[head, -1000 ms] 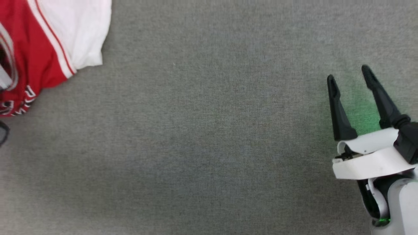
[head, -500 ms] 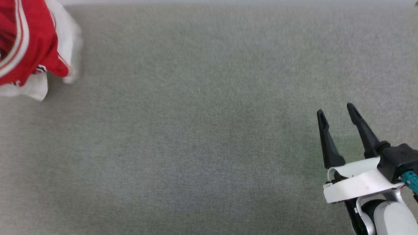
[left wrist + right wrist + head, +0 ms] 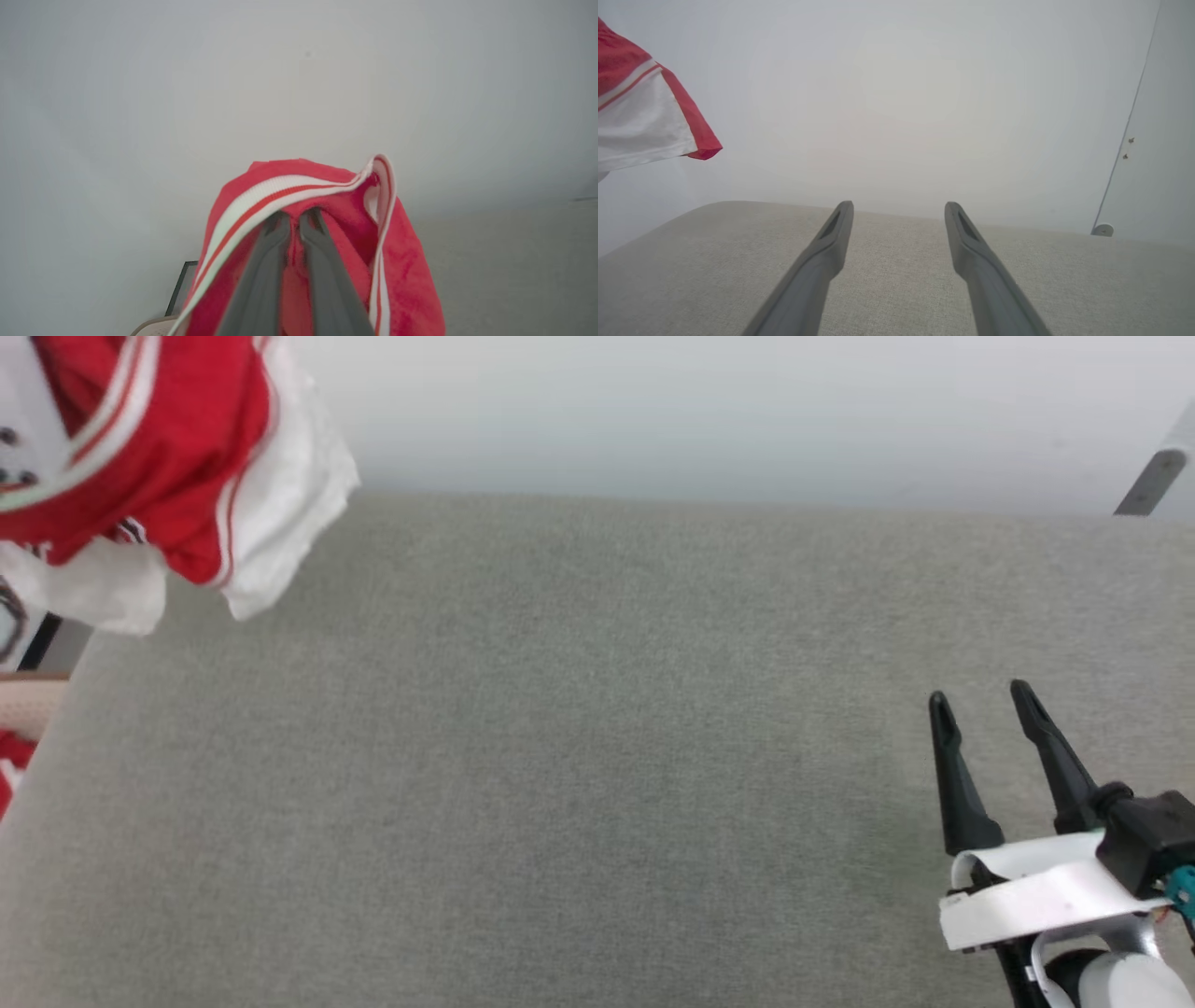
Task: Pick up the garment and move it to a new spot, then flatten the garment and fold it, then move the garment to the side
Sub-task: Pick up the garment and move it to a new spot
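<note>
Left tool [image 3: 295, 215] pinches red shirt [image 3: 187, 457] at striped trim; shirt hangs bunched in air, over far left edge of grey padded surface [image 3: 597, 756]. Right tool [image 3: 978, 695] spread, empty, low at right. Risk: narrow pinch slips, shirt falls beyond edge or lands crumpled.

Bright, even, diffuse light throws only faint shadows. In the left wrist view the near fingers [image 3: 259, 284] and garment [image 3: 411, 284] blur softly.
</note>
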